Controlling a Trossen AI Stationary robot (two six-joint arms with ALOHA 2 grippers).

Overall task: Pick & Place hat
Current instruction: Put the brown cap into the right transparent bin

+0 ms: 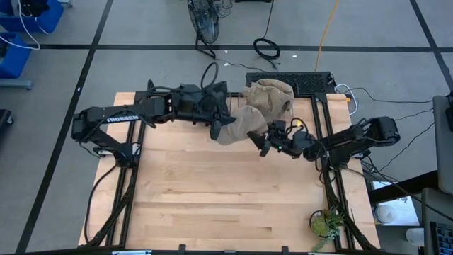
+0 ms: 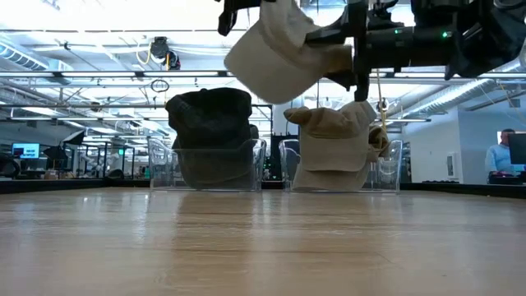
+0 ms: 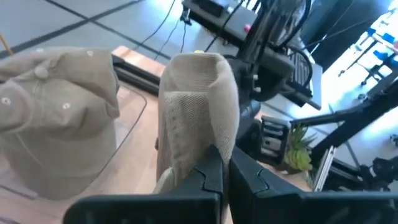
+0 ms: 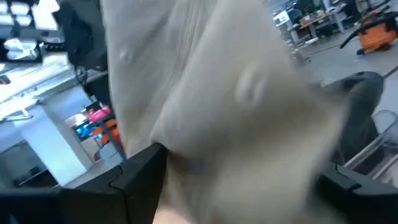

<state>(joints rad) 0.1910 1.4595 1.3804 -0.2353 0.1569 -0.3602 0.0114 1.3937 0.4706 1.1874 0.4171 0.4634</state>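
1. Beige hat (image 2: 283, 53) — suspended in the air above the table (image 2: 263, 247), clear of its surface.
2. Left gripper (image 3: 224, 177) — fingers pressed together, pinching the hat's edge.
3. Right gripper (image 1: 267, 139) — fingers spread wide on either side of the hat fabric, not clamping it.
4. At the far edge, two clear bins: one holds dark hats (image 2: 209, 123), the other a stack of beige hats (image 2: 341, 136).
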